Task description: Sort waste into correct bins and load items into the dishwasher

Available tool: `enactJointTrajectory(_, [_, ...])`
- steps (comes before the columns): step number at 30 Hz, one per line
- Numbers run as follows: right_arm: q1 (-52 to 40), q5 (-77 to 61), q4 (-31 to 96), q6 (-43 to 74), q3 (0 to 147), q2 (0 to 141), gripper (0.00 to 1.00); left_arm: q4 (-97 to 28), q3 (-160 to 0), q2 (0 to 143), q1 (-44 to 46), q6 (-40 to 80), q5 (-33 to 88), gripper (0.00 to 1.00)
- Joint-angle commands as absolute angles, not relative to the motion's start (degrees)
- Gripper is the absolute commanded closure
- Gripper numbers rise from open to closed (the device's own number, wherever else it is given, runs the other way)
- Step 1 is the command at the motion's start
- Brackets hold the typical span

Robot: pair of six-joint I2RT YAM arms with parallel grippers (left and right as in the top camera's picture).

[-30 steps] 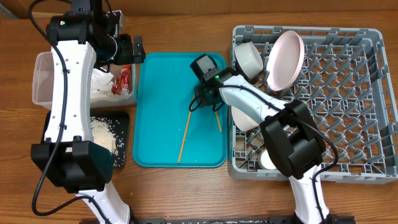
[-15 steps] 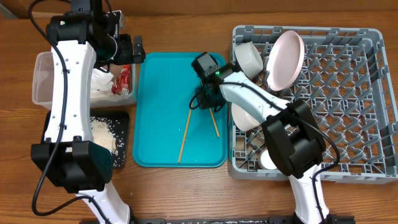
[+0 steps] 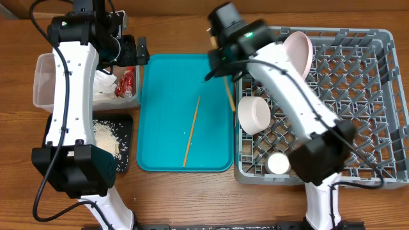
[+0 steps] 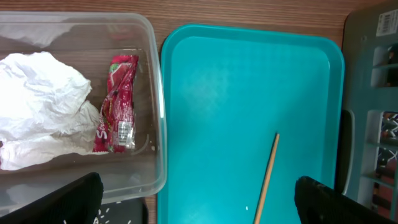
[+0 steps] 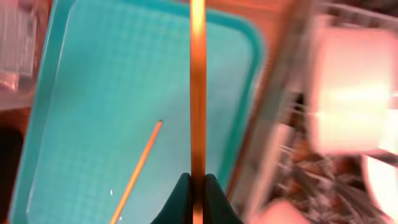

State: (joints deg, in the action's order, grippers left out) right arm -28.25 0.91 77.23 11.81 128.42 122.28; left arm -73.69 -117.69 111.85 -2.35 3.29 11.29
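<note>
Right gripper (image 5: 196, 186): fingers (image 5: 179, 205) pinched tight on one chopstick (image 5: 198, 87), which runs straight away from the pads up the middle of the wrist view (picture blurred, detail poor). Overhead, the same stick (image 3: 229, 94) slants down from the gripper (image 3: 222, 71) along the seam between the teal tray's (image 3: 160, 83) right rim and the dish rack's (image 3: 370, 102) left wall.

Second chopstick (image 3: 192, 131) lies flat on the tray, a long diagonal, right of centre, well apart from the held one; also seen below the right wrist (image 5: 137, 167).

In the rack: pink plate (image 3: 297, 51) on edge at the far left part, partly behind the right arm. White bowl (image 3: 254, 113) by the left wall, mouth away from the tray. Small cup (image 3: 278, 163) in the near left corner.

Left gripper (image 4: 198, 180): fingers (image 4: 68, 202) spread wide, nothing between them. It hangs over the border between the clear tub (image 4: 155, 93) and the tray.

In the tub: crumpled napkin (image 4: 37, 112) to the left, red wrapper (image 4: 115, 106) just beside it, lying lengthwise near the tub's tray-side wall.

Black tray (image 3: 125, 121) sits on the table (image 3: 19, 128) just near-side of the tub, loose rice (image 3: 105, 135) scattered inside; the left arm covers part of it.
</note>
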Motion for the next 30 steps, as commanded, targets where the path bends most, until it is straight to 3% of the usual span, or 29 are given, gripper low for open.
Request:
enactJointTrajectory(1, [-23.64,1.87,79.92,12.73,130.54,116.36,0.96,-73.47,-117.95,111.26,-1.85,3.86,10.96,0.0])
enactJointTrajectory(13, [-13.91,4.91,96.23,13.3,128.68,109.32,0.96,-73.47,-117.95,111.26,-1.85,3.86,10.96,0.0])
enactJointTrajectory(30, [-12.67,4.93,92.88,11.88,102.21,109.3,0.96,-73.47,-117.95,111.26,-1.85,3.86,10.96,0.0])
